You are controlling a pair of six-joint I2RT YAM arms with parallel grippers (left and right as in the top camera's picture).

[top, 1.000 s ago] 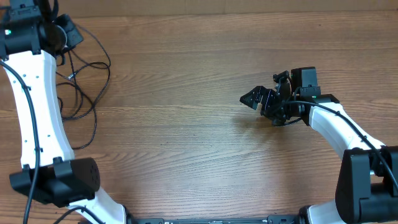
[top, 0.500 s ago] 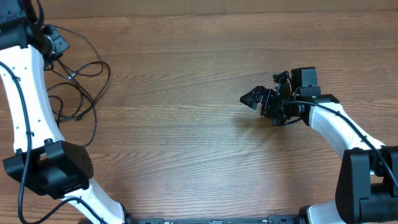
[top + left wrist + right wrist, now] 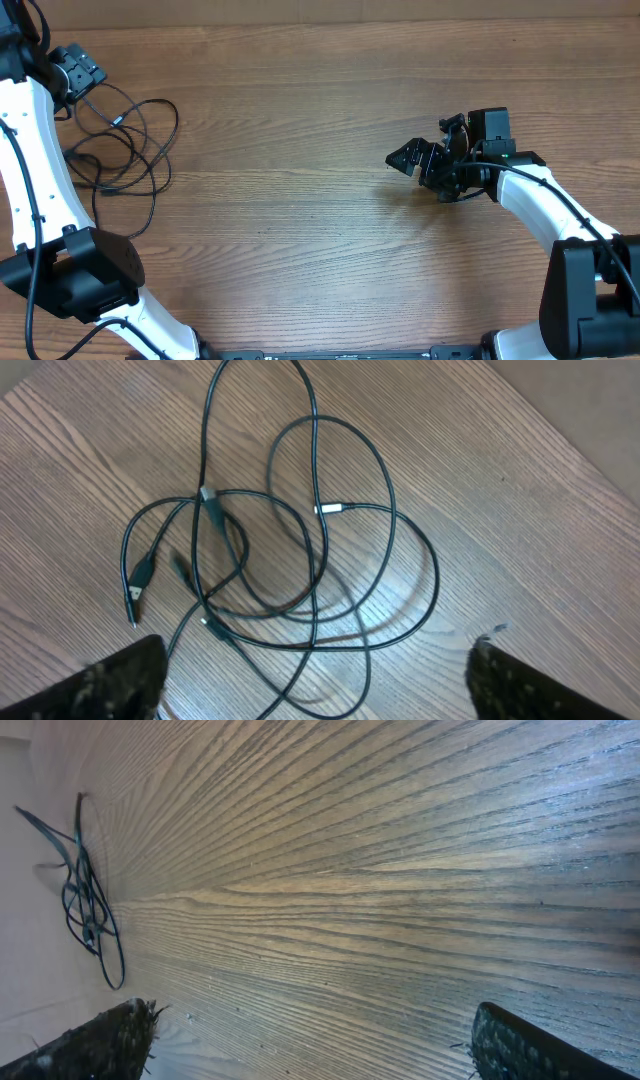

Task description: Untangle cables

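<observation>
The cables (image 3: 120, 118) lie in loose overlapping loops at the table's far left. In the left wrist view the cables (image 3: 318, 460) spread over the wood, with small plug ends showing. My left gripper (image 3: 75, 68) hovers at the pile's far-left edge. Seen from the wrist, the left gripper (image 3: 315, 650) is open, its jaws wide apart. Strands run on the table beneath the gap, and neither finger touches them. My right gripper (image 3: 405, 158) stands open over bare wood, right of centre. In its own view the right gripper (image 3: 312, 1020) holds nothing, and the cables (image 3: 90, 910) show far off.
The wooden table (image 3: 300, 230) stretches between the two arms. The white left arm (image 3: 40, 190) runs along the left edge beside the cables. The table's far edge (image 3: 590, 420) passes close behind the pile.
My left gripper has opened and let go of the cables while swinging left. The loops have dropped and spread wider on the table. The right arm has not moved.
</observation>
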